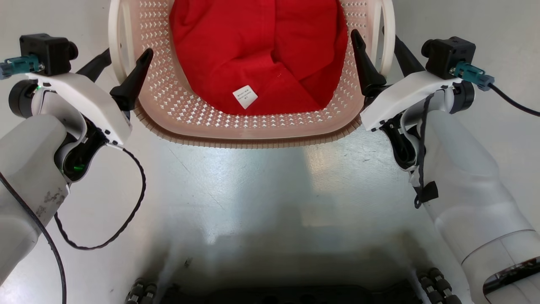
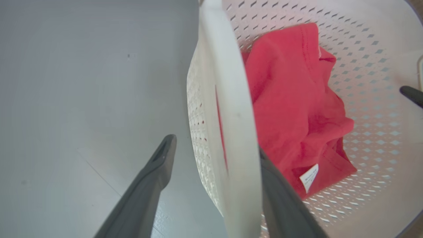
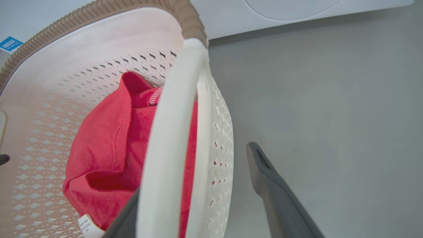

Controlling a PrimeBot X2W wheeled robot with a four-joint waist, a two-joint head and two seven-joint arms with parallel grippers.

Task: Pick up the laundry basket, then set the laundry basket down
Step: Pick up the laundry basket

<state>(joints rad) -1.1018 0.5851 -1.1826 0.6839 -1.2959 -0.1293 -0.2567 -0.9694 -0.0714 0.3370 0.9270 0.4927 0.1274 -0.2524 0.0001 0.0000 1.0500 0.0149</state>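
Observation:
The laundry basket (image 1: 253, 141), cream perforated plastic with a brown ribbed rim, lies at the top middle of the head view with a red garment (image 1: 261, 50) inside. My left gripper (image 1: 128, 52) is open and straddles the left white loop handle (image 1: 120, 42), one finger inside the basket and one outside. My right gripper (image 1: 374, 36) is open and straddles the right handle (image 1: 386, 33) the same way. In the left wrist view the handle (image 2: 228, 99) runs between the fingers (image 2: 162, 158). In the right wrist view the handle (image 3: 172, 132) hides the inner finger.
Grey floor (image 1: 253, 190) surrounds the basket. A white washing machine (image 3: 297, 10) stands beyond it in the right wrist view. My dark wheeled base (image 1: 287, 293) is at the bottom of the head view. A loose black cable (image 1: 126, 211) hangs from my left arm.

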